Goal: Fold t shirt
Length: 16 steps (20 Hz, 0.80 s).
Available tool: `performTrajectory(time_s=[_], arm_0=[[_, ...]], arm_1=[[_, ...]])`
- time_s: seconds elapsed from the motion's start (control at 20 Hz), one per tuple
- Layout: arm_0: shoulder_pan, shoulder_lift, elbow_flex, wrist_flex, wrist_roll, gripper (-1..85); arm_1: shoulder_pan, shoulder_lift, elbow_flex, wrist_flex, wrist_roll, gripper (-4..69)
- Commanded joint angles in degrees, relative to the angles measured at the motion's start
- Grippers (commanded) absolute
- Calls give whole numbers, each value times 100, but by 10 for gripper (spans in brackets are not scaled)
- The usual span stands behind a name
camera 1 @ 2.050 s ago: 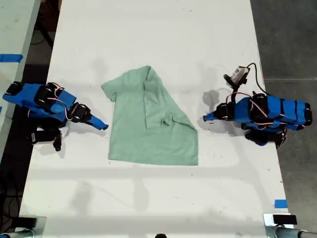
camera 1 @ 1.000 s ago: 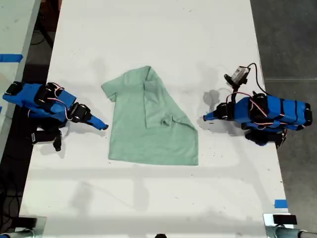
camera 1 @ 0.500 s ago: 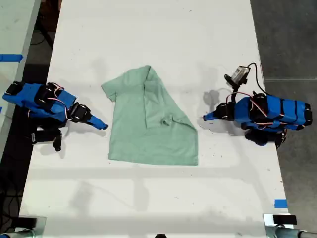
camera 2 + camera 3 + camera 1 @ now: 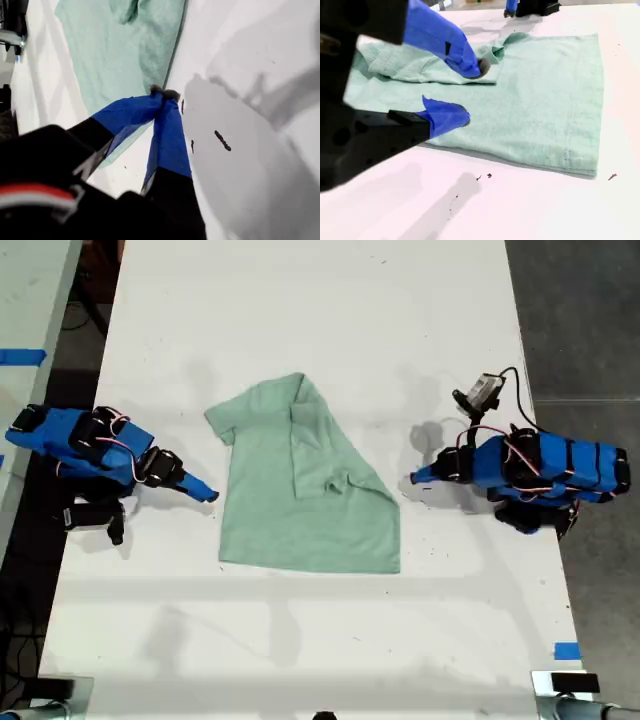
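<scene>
nothing has moved lately. my first gripper (image 4: 164,95), jaws pressed together, waits just beside the t shirt (image 4: 300,490). my second gripper (image 4: 471,92), spread, faces the t shirt's opposite edge. one side lies folded in, so i judge the fold paused.

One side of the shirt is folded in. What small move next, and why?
Probably ease my second gripper forward to the near edge of the t shirt and pinch it. Its jaws are open and empty, just short of that side, which still lies unfolded.
</scene>
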Motion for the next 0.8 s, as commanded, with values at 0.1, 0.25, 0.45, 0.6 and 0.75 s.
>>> performTrajectory(time_s=[0.1,0.25,0.45,0.6,0.75], arm_0=[[70,53,53,-123,-18,115],[-246,62,44,-176,466,113],[-308,62,79,-211,888,113],[-316,62,44,-211,888,113],[-659,62,18,-167,483,113]], arm_1=[[53,88,334,35,53,-2],[53,88,334,35,44,-2],[62,88,334,35,53,-2],[62,88,334,44,53,-2],[53,88,334,44,53,-2]])
